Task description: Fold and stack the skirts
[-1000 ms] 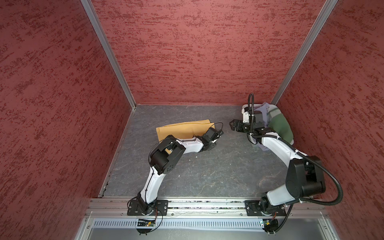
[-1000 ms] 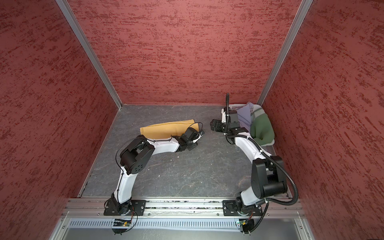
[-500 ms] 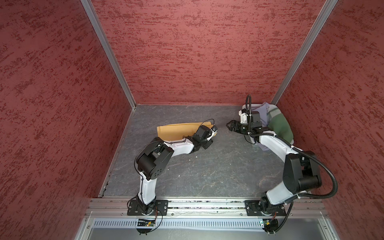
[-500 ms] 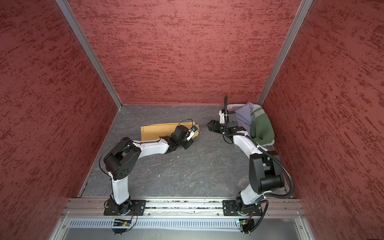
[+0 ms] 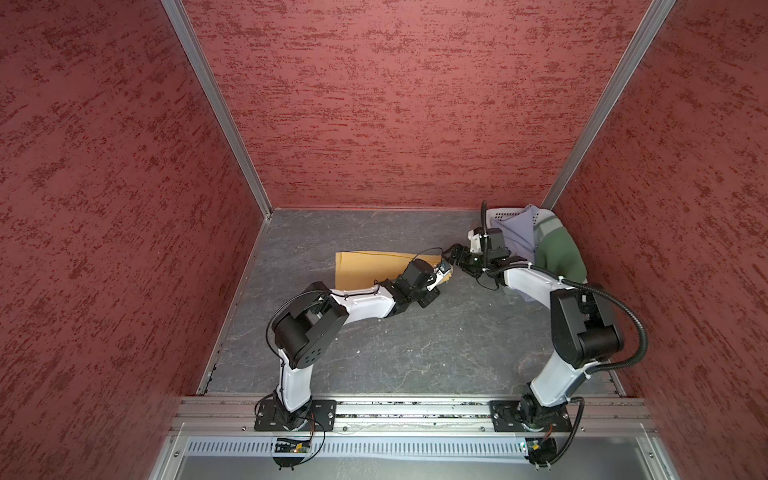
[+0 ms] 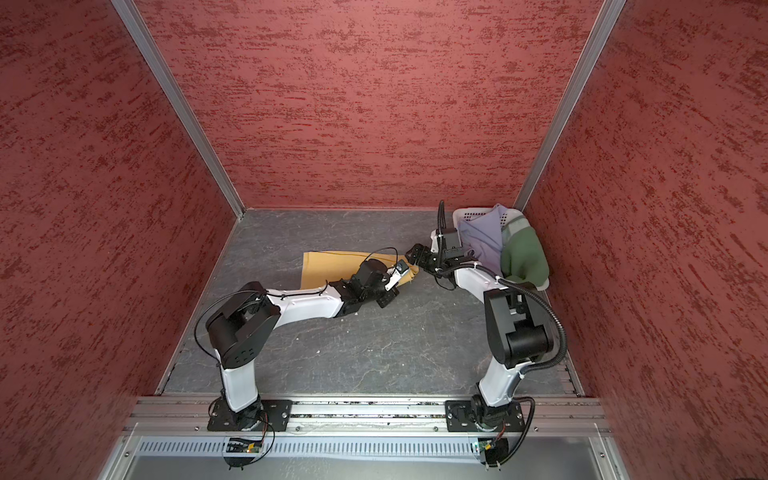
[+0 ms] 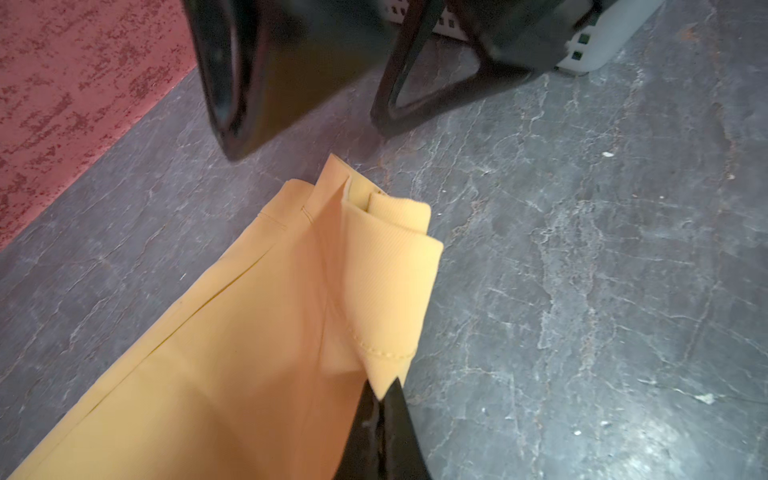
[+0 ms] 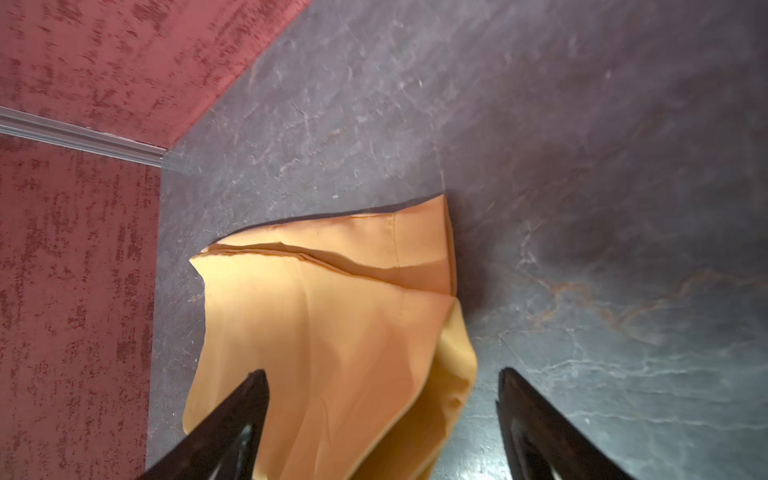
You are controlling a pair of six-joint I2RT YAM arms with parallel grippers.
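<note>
The mustard yellow skirt (image 5: 365, 270) (image 6: 332, 268) lies folded on the grey floor. My left gripper (image 5: 443, 273) (image 6: 400, 271) (image 7: 380, 392) is shut on its right-hand corner, which stands lifted and creased (image 7: 386, 282). My right gripper (image 5: 451, 254) (image 6: 415, 254) (image 8: 382, 374) is open just right of that corner, its fingers (image 8: 245, 399) straddling the raised yellow cloth without touching it. The pale lavender skirt (image 5: 519, 237) (image 6: 482, 241) and the dark green skirt (image 5: 557, 249) (image 6: 523, 253) lie heaped in the basket, behind the right arm.
The white perforated basket (image 5: 505, 214) (image 6: 469, 215) (image 7: 602, 45) stands in the back right corner. Red textured walls close in the back and both sides. A metal rail (image 5: 415, 409) carrying both arm bases runs along the front.
My right gripper has slid left to the yellow skirt's held corner. The left gripper has stayed shut on it, drawing back left and then right again; its elbow has swung left.
</note>
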